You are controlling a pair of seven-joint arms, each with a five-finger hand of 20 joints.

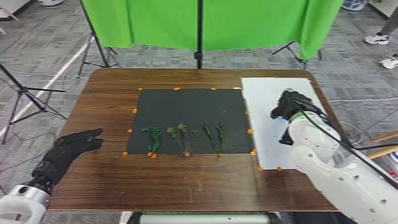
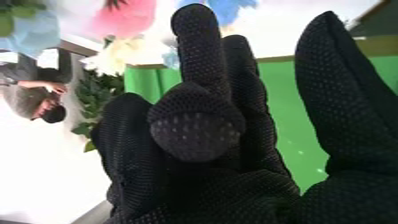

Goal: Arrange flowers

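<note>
In the head view my left hand [image 1: 78, 143] is open over the left part of the table, away from the stems. My right hand [image 1: 297, 104] is above the white board at the right, with a little blue beside it. Green leafy stems [image 1: 154, 139], thin branching stems [image 1: 183, 135] and long narrow stems [image 1: 215, 135] lie on the black mat [image 1: 187, 110]. In the right wrist view my right hand [image 2: 187, 182] has mostly straight fingers, one bent, and nothing visibly held. Beyond it are a pink flower [image 2: 124, 17], a cream flower [image 2: 115, 57], blue petals and green leaves [image 2: 98, 95].
The white board [image 1: 271, 145] lies right of the mat on the brown table [image 1: 187, 187]. Orange tape pieces mark the edges of both. A green cloth [image 1: 258, 22] hangs on a stand behind the table, and tripods stand around it.
</note>
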